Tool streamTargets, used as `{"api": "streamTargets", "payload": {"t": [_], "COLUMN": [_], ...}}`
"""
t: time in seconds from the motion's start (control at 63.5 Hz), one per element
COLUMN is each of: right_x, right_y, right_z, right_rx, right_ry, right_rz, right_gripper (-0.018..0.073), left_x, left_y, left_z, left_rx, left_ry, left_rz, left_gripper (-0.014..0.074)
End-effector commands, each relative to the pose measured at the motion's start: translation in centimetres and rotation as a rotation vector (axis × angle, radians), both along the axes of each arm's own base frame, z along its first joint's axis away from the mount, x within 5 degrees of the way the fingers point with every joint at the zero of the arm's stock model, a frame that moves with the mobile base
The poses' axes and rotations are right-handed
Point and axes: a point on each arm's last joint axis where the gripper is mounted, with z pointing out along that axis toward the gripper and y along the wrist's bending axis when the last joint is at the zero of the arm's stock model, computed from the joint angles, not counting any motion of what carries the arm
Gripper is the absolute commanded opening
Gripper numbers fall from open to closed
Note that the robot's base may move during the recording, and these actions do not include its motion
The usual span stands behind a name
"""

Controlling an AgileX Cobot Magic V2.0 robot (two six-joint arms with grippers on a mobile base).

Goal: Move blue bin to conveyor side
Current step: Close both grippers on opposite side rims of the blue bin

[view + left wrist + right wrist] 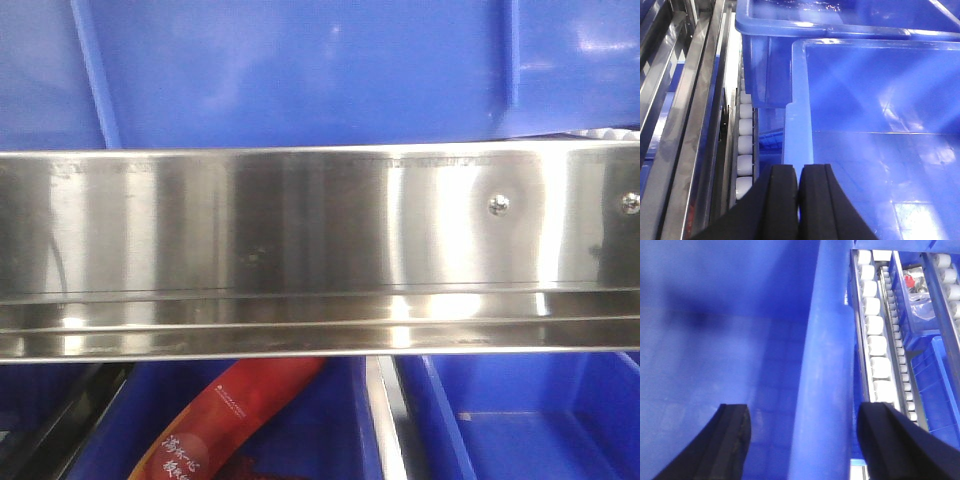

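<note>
My left pincer (799, 171) is shut on nothing over the thick rim of the large glossy bright-blue plastic bin (880, 165), my right pincer (805, 412) spread wide, straddling its other wall beside white rollers (875, 335).

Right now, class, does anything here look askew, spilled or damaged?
Nothing looks spilled or damaged. The only oddity is a red packet lying slanted in a lower blue crate beneath the steel rail.
</note>
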Motion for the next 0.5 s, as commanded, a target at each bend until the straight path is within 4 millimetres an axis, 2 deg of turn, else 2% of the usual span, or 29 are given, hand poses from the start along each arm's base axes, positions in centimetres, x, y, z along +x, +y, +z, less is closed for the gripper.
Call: {"api": "streamTargets", "payload": {"t": [0.0,0.094,0.157,0.315,0.378,0.488], "right_x": [-0.23,-0.23,-0.23,-0.23,-0.21,-0.20], "right_y": [-0.04,-0.04,-0.04,-0.04,-0.11,-0.13], "right_z": [0.35,0.35,0.35,0.35,0.36,0.37], "right_rx": [0.003,0.003,0.003,0.003,-0.004,-0.007], "right_ry": [-0.021,-0.021,-0.021,-0.021,-0.023,-0.024], "right_rz": [0.000,0.000,0.000,0.000,-0.003,-0.004], "right_gripper": [0.0337,0.0283,0.0205,-0.0104,-0.0072,-0.0070], "left_x": [-0.10,-0.10,-0.10,-0.10,-0.10,-0.10], "left_y": [-0.17,-0.17,-0.17,-0.17,-0.17,-0.17], "left_z": [0.39,0.39,0.39,0.39,0.39,0.39], "left_rx": [-0.009,-0.009,-0.009,-0.009,-0.009,-0.009], "left_ry": [-0.017,-0.017,-0.017,-0.017,-0.017,-0.017], "left_rz": [-0.005,-0.005,-0.005,-0.005,-0.005,-0.005], "left_gripper": [-0.0008,-0.0008,-0.0008,-0.0008,-0.0008,-0.0008]}}
